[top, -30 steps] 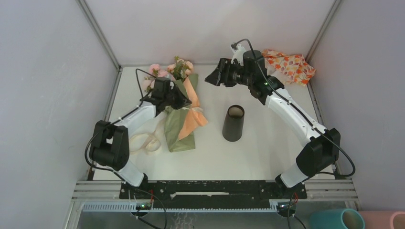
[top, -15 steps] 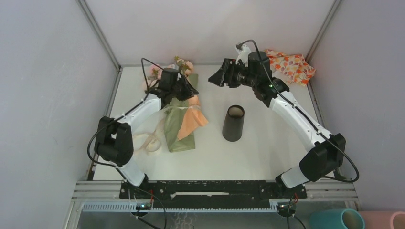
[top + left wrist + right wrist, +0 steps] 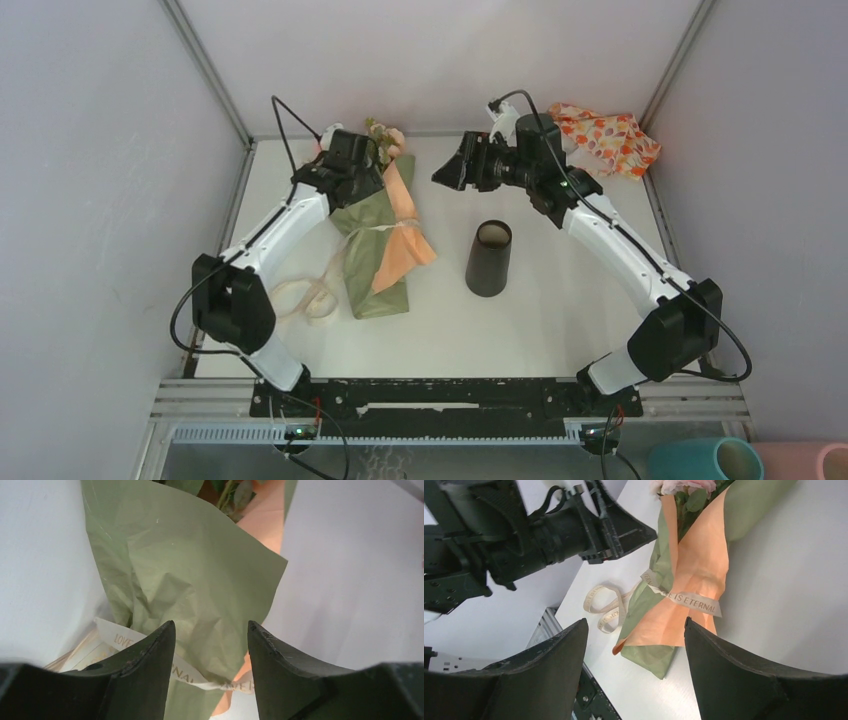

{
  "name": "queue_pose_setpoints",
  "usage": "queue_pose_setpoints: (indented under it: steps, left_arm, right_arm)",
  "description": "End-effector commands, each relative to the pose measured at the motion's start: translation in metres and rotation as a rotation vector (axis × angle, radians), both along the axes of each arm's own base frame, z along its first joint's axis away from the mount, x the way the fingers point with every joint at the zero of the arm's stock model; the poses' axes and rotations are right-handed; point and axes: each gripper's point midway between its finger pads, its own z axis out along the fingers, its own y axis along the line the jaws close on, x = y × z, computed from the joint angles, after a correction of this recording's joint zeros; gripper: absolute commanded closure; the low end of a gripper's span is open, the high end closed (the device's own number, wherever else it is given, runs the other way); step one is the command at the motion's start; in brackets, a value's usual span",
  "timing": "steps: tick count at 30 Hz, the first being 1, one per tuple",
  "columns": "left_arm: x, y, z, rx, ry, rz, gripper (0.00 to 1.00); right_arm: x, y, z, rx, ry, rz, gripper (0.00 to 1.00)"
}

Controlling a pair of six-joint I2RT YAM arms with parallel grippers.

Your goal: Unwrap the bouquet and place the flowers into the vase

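Observation:
The bouquet [image 3: 385, 245] lies on the white table, its roses [image 3: 385, 138] toward the back wall, still wrapped in sage-green and orange paper [image 3: 694, 580]. A cream ribbon [image 3: 200, 677] lies untied across its middle, and a loose loop of ribbon [image 3: 305, 295] trails off to its left. My left gripper [image 3: 358, 188] hovers over the upper green paper [image 3: 200, 580], open [image 3: 210, 630], with nothing between its fingers. My right gripper [image 3: 447, 172] hangs in the air at the back middle, open [image 3: 635, 620] and empty, facing the bouquet. The black vase [image 3: 489, 258] stands upright right of the bouquet.
An orange-and-white patterned cloth [image 3: 605, 135] lies in the back right corner. A teal cylinder [image 3: 700, 460] and a pink cylinder [image 3: 810, 462] sit off the table at the near right. Grey walls close in the left, back and right sides.
My left gripper has opened, let go of the wrap and moved toward the back, over the flower end. My right gripper has opened slightly wider and shifted a little.

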Motion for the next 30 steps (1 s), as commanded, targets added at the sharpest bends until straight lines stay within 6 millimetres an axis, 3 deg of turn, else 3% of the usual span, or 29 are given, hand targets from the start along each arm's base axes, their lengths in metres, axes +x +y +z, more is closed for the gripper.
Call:
queue_pose_setpoints:
  steps: [1, 5, 10, 17, 23, 30]
  left_arm:
    - [0.01, 0.007, -0.005, 0.069, 0.028, 0.017, 0.4]
    - [0.019, 0.002, -0.004, 0.064, 0.017, 0.006, 0.39]
    - [0.023, -0.006, 0.01, 0.032, -0.01, -0.02, 0.4]
    - [-0.003, -0.014, 0.033, -0.029, -0.065, -0.04, 0.4]
    - [0.001, -0.015, 0.009, 0.009, -0.007, -0.035, 0.4]
    - [0.023, -0.026, -0.014, 0.032, 0.027, -0.049, 0.41]
  right_arm:
    - [-0.01, 0.004, 0.011, -0.005, -0.048, 0.031, 0.21]
    - [-0.013, 0.006, 0.008, -0.012, -0.045, 0.039, 0.21]
    - [-0.017, 0.011, 0.005, -0.018, -0.04, 0.057, 0.21]
    - [-0.018, 0.016, -0.001, -0.03, -0.039, 0.065, 0.2]
    - [-0.016, 0.019, -0.002, -0.035, -0.045, 0.07, 0.21]
    - [-0.02, 0.015, 0.0, -0.083, -0.078, 0.051, 0.21]
